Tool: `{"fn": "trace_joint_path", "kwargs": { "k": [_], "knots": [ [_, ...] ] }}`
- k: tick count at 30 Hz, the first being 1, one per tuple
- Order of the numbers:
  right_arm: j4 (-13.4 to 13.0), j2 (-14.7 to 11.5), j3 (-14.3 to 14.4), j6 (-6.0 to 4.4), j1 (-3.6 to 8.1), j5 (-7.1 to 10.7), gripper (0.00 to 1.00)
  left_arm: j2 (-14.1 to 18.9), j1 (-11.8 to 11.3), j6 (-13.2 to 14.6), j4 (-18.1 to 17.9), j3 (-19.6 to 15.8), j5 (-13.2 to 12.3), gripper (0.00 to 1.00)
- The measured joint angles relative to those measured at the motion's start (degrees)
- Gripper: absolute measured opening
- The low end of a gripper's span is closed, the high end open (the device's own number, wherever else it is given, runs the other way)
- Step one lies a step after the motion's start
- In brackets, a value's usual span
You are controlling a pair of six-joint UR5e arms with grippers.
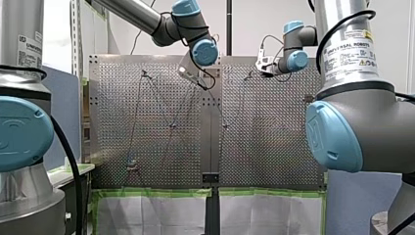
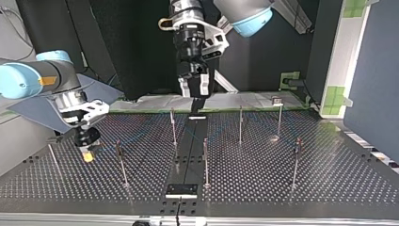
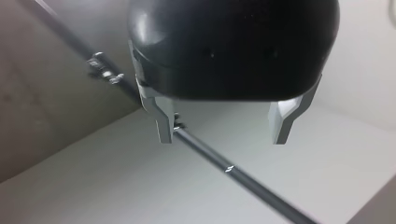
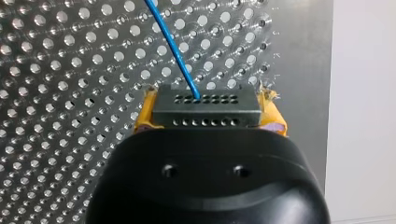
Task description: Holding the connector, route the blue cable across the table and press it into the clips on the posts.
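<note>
Behind right pincer (image 4: 208,110), connector (image 4: 205,115) partly hidden, cable (image 4: 175,51) cropped

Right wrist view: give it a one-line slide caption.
Right gripper clamps the connector, blue cable running out over the perforated table.

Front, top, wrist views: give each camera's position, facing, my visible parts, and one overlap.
Front: behind the arms, over the perforated table; both arms show.
Top: across the table, facing them; my left gripper, my right gripper.
Left wrist: facing a dark rod; open fingers.
Right wrist: facing the table; fingers clamp the connector.
Shared: front and top, table and arms.
</note>
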State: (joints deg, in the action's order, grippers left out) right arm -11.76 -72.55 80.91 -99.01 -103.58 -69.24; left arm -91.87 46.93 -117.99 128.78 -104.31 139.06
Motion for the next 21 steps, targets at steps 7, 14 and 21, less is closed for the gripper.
{"fn": "trace_joint_path", "kwargs": {
  "k": [7,14,21],
  "knots": [
    [0.0,0.0,0.0,0.0,-0.16,0.0,0.0,1.2,-3.0,0.6,-3.4,-3.3,-1.4,0.99],
    [0.0,0.1,0.0,0.0,-0.17,0.08,0.0,1.2,-6.2,3.6,-6.5,-6.5,-4.5,0.99],
    [0.0,0.1,0.0,0.0,-0.2,0.09,0.0,1.2,-9.9,7.2,-10.2,-10.2,-8.1,0.99]
  ]
}}
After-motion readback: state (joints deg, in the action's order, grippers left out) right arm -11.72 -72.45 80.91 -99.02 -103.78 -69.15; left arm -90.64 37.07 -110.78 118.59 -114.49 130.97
